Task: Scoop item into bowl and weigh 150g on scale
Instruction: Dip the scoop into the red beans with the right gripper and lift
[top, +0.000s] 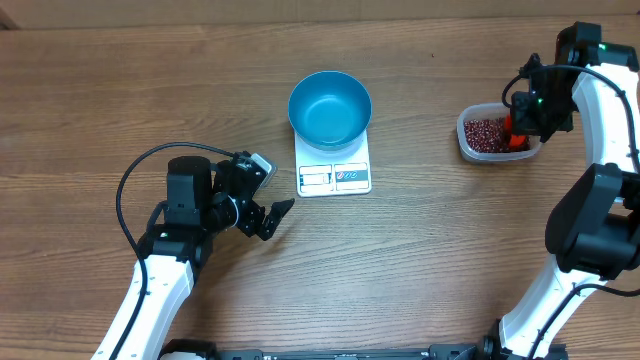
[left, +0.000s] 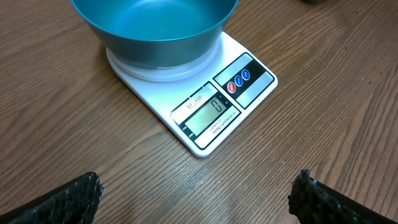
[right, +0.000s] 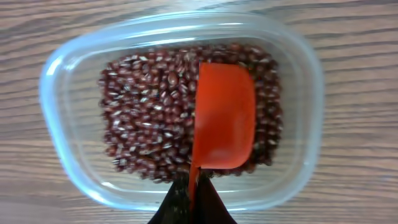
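Note:
The teal-blue bowl (top: 330, 108) stands empty on the white scale (top: 334, 177), whose display (left: 209, 114) reads 0. Dark red-brown beans (right: 149, 118) fill a clear plastic tub (top: 470, 143) at the right. My right gripper (right: 194, 198) is shut on the handle of an orange scoop (right: 225, 115), which lies tilted among the beans in the tub. My left gripper (top: 268, 212) rests wide open just left of the scale, with bare wood between its fingertips (left: 314, 198).
The right arm (top: 600, 180) rises along the right edge of the wooden table (top: 430, 250). A black cable (top: 135, 175) loops beside the left arm.

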